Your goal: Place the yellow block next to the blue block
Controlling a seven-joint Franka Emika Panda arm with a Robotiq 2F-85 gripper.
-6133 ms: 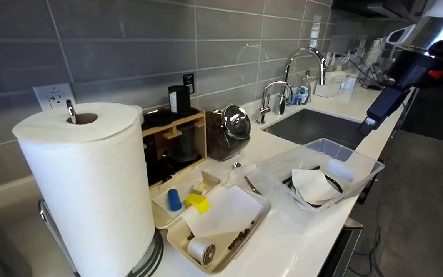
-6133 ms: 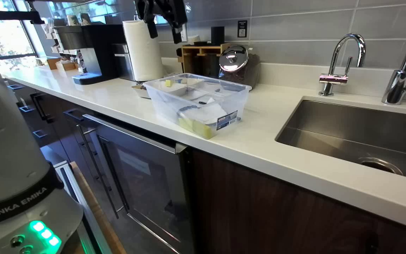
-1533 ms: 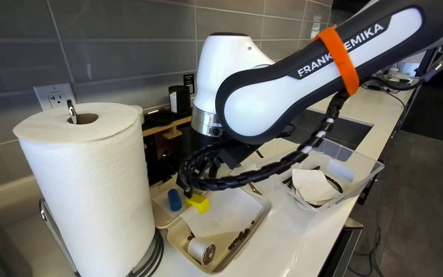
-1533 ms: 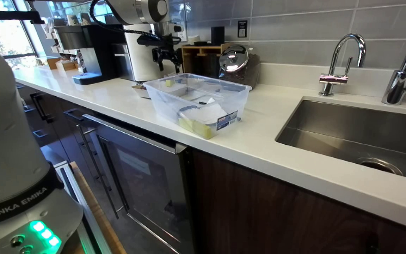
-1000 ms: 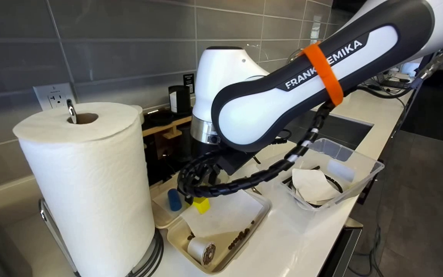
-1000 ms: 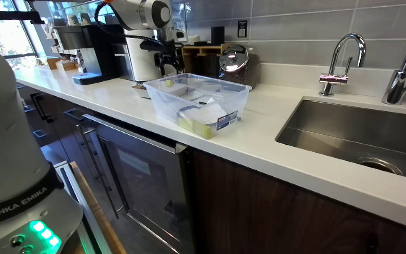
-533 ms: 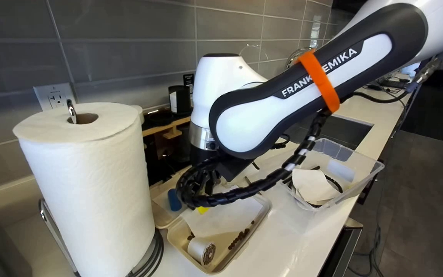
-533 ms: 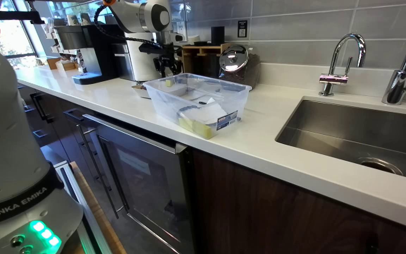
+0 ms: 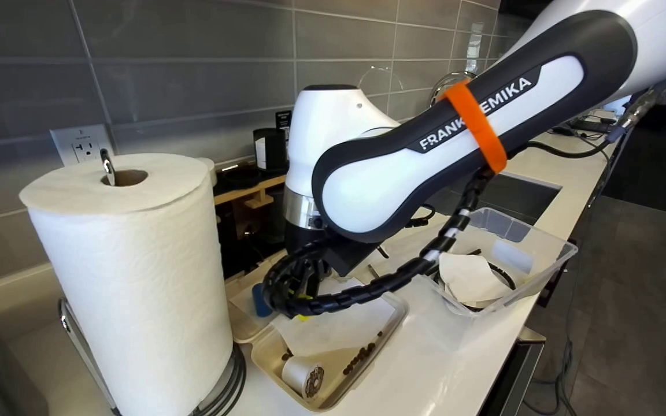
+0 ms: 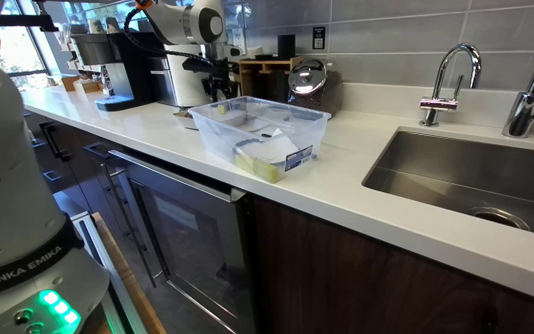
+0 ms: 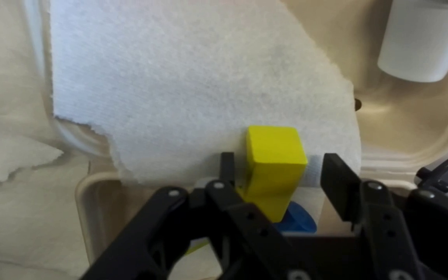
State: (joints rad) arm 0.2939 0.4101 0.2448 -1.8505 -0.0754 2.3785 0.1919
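In the wrist view the yellow block (image 11: 275, 155) stands between the fingers of my gripper (image 11: 279, 169). Gaps show on both sides of it, so the jaws are open around it without gripping. The blue block (image 11: 298, 219) lies close by, partly covered by the yellow block and the gripper. In an exterior view the blue block (image 9: 259, 301) shows left of the arm's cable, while only a sliver of the yellow block (image 9: 303, 318) peeks out below it. The gripper's fingertips are hidden there by the cable. Through the clear bin, an exterior view shows the yellow block (image 10: 221, 109) too.
Both blocks are in a tan tray (image 9: 362, 378) lined with paper (image 11: 193, 77), with a white cup (image 9: 301, 375). A tall paper towel roll (image 9: 125, 289) stands close beside it. The clear bin (image 9: 547, 277) is on the opposite side, and a wooden shelf (image 9: 258, 199) behind.
The arm has come in from the right over the tray and lowered onto the yellow block. Over the last second it sank a little more and the jaws narrowed. The blue block has not moved.
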